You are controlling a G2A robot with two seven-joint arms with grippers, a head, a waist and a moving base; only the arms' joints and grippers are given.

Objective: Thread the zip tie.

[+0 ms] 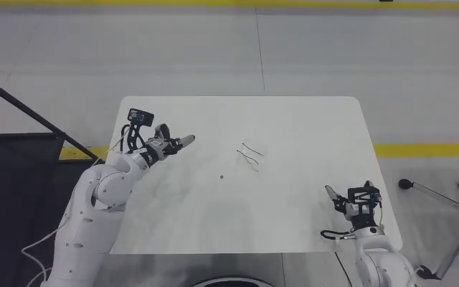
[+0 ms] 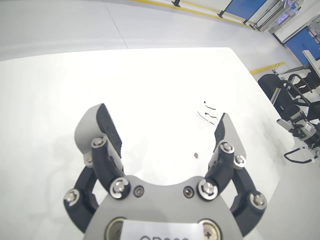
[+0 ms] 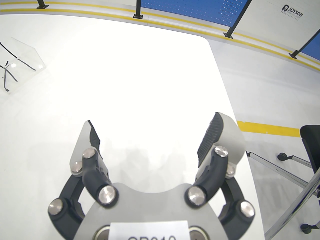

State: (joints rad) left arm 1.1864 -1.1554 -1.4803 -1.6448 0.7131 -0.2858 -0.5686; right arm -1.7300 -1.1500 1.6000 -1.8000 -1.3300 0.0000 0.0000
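Note:
Thin black zip ties (image 1: 250, 155) lie together near the middle of the white table (image 1: 301, 122); they look to rest on a small clear plate (image 3: 27, 51). In the left wrist view the zip ties (image 2: 208, 112) lie beyond the fingertips. My left gripper (image 2: 163, 117) hovers open over the table's left part, empty, also seen from above (image 1: 179, 142). My right gripper (image 3: 155, 131) stands open and empty near the table's front right corner, seen from above (image 1: 351, 197). In the right wrist view the zip ties (image 3: 11, 72) lie far off.
A small dark speck (image 1: 221, 176) sits on the table between the left gripper and the zip ties. A chair base (image 3: 297, 166) stands on the floor past the table's right edge. Blue panels on black feet line the far floor.

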